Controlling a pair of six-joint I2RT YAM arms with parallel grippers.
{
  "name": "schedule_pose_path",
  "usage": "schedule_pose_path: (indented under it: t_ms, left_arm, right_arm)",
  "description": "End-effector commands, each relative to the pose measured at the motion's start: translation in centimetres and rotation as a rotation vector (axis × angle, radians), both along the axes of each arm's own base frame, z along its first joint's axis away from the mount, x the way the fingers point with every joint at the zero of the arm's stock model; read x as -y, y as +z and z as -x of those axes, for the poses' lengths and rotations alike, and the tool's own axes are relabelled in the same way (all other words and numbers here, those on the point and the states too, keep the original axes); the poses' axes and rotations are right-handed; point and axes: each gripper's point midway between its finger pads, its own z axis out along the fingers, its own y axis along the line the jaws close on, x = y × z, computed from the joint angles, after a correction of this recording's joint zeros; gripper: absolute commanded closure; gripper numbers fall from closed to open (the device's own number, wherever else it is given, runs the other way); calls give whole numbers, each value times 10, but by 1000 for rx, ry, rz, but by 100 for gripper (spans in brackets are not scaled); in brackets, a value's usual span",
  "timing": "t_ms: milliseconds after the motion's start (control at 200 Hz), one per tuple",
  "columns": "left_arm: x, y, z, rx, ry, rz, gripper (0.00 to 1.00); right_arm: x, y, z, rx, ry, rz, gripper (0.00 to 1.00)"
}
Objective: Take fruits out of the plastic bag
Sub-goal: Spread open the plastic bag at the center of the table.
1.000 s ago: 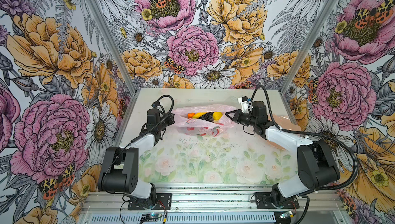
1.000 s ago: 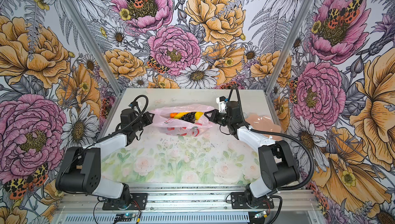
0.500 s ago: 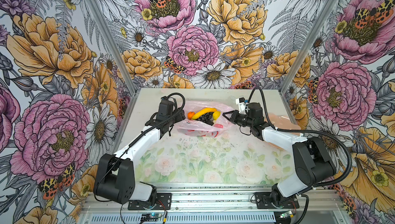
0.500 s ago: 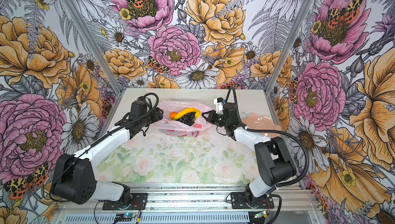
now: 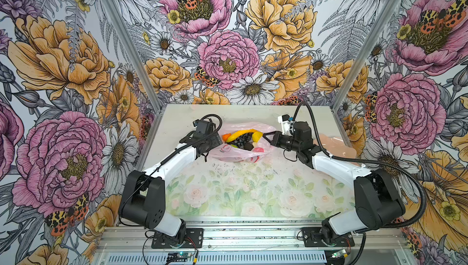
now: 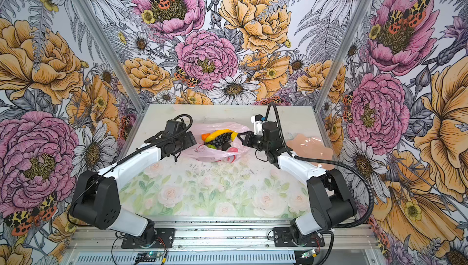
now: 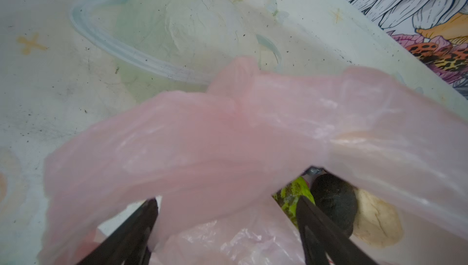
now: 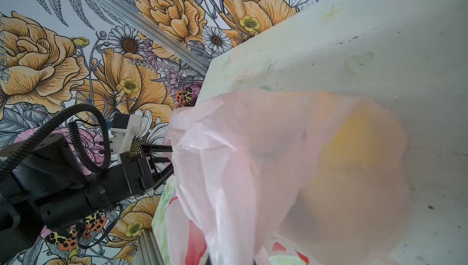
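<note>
Two arms meet at the plastic bag (image 5: 229,153), which lies on the table (image 5: 240,190) between them in both top views. The right gripper (image 5: 268,137) is at one side of the bag, shut tight on its rim, likely to pull the mouth wide. The left gripper (image 5: 215,141) is at the bag's other side. The fruits (image 5: 241,140) sit inside the open mouth: a yellow banana (image 5: 240,133), dark grapes (image 5: 239,141) and an orange piece (image 5: 225,137). A peach dish (image 5: 338,144) waits past the right gripper, away from the bag, maybe for the fruits.

In the left wrist view, the left gripper's jaws are wide apart and hold nothing. Loose pink film hangs between them. Under the film peek a lime-green ball (image 7: 293,195), a dark avocado (image 7: 334,200) and a cream pear (image 7: 377,223).

In the right wrist view, the bag looks thin and see-through, with red fruit pictures (image 8: 195,238). Something yellow (image 8: 354,144) glows through it.
</note>
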Motion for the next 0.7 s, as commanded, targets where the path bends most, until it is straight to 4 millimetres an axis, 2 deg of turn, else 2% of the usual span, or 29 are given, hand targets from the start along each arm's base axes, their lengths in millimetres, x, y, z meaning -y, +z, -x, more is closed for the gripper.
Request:
schedule_pose_path:
  t_ms: [0, 105, 165, 205, 320, 430, 530, 661, 681, 696]
  left_arm:
    - [6, -10, 2, 23, -19, 107, 34]
    - [1, -28, 5, 76, -54, 189, 70]
    - [-8, -38, 10, 100, -54, 198, 91]
    - [-15, -42, 13, 114, -53, 198, 100]
    - [-39, -49, 21, 160, -6, 196, 100]
    - [-45, -44, 19, 207, -11, 262, 100]
    - [-28, -25, 14, 254, -85, 259, 100]
    - [7, 4, 8, 337, -213, 234, 100]
    - [12, 8, 8, 345, -228, 233, 100]
    - [15, 9, 8, 349, -237, 232, 100]
  right_arm:
    - [12, 21, -6, 38, -32, -79, 100]
    - [30, 30, -19, 31, -66, -179, 100]
    - [37, 32, -26, 24, -75, -214, 100]
    - [42, 33, -31, 22, -83, -234, 100]
    - [56, 35, -44, 13, -103, -293, 100]
    - [58, 34, -50, 14, -97, -323, 100]
    - [50, 22, -52, -21, -60, -326, 100]
    - [33, 5, -50, -68, 0, -281, 100]
    - [32, 0, -49, -82, -3, -258, 94]
    - [32, -3, -49, -87, -10, -241, 86]
